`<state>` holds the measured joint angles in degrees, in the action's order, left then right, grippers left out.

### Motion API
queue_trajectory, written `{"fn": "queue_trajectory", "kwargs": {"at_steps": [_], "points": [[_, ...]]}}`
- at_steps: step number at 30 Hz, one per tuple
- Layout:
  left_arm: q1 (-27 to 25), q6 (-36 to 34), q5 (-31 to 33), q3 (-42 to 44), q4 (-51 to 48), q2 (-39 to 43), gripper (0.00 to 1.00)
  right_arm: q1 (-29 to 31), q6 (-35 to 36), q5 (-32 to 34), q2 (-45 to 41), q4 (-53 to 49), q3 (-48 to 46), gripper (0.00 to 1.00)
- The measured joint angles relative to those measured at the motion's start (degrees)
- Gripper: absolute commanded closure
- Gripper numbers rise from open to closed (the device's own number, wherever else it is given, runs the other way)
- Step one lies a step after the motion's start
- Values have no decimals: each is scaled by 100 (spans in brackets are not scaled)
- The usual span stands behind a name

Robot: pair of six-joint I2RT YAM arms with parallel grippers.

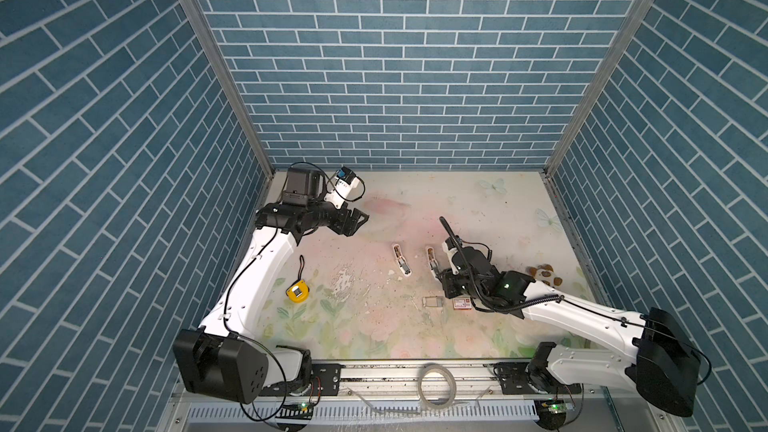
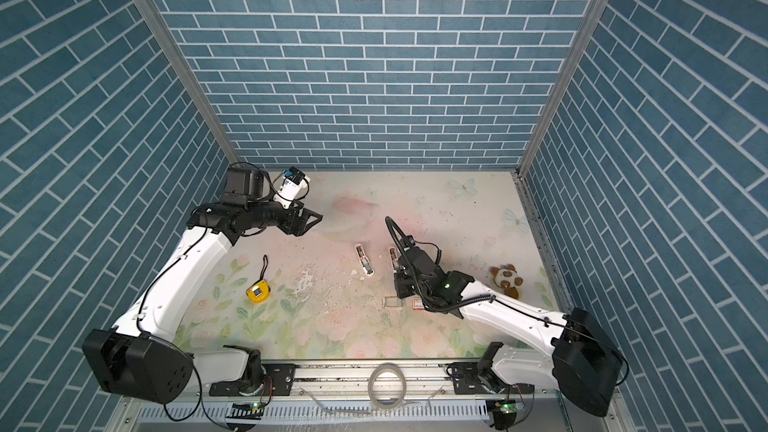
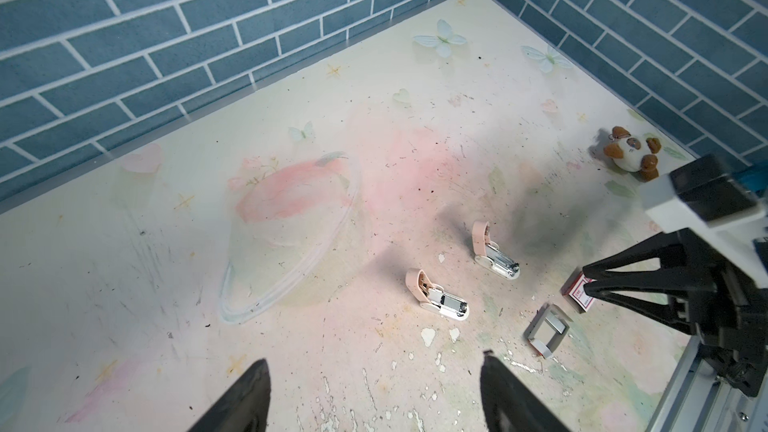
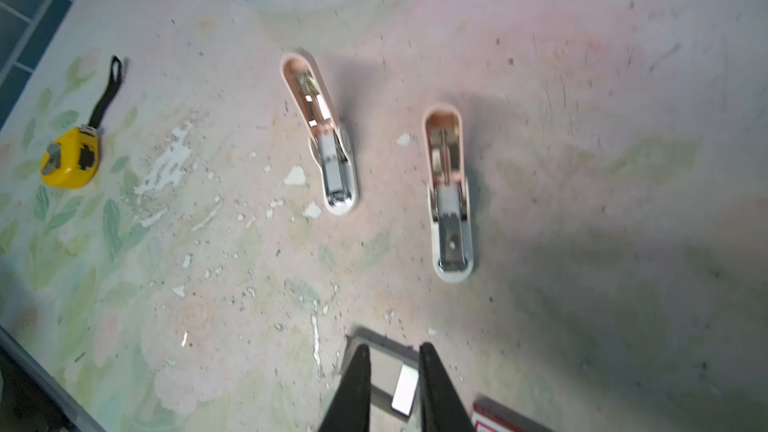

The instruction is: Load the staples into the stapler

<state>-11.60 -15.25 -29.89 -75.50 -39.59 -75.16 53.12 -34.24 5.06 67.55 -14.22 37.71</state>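
Two pink-and-white staplers lie flipped open side by side mid-table, one to the left of the other; the right wrist view shows both, the left one and the right one. Nearer the front, a silvery strip of staples lies in a grey cardboard tray. My right gripper hovers above that tray, its fingers a narrow gap apart and holding nothing. My left gripper stands wide open and empty, raised near the back-left corner.
A red-and-white staple box lies just right of the tray, under my right arm. A yellow tape measure sits at the left, a small plush toy at the right. A tape roll rests on the front rail.
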Motion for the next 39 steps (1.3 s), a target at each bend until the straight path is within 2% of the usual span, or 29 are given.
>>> {"fn": "queue_trajectory", "kwargs": {"at_steps": [7, 12, 26, 39], "points": [[-236, -46, 24, 44, 4, 208, 19, 13, -531, -474, -260, -153, -350, 77], [-291, -46, 24, 44, 4, 203, 19, 61, -756, -734, -7, -35, -345, 81], [-356, -63, 24, 98, 28, 203, 19, 101, -901, -918, 1060, 144, 83, 84], [-361, -63, 24, 101, 50, 197, 19, 125, -903, -914, 1307, 68, 114, 83]]}}
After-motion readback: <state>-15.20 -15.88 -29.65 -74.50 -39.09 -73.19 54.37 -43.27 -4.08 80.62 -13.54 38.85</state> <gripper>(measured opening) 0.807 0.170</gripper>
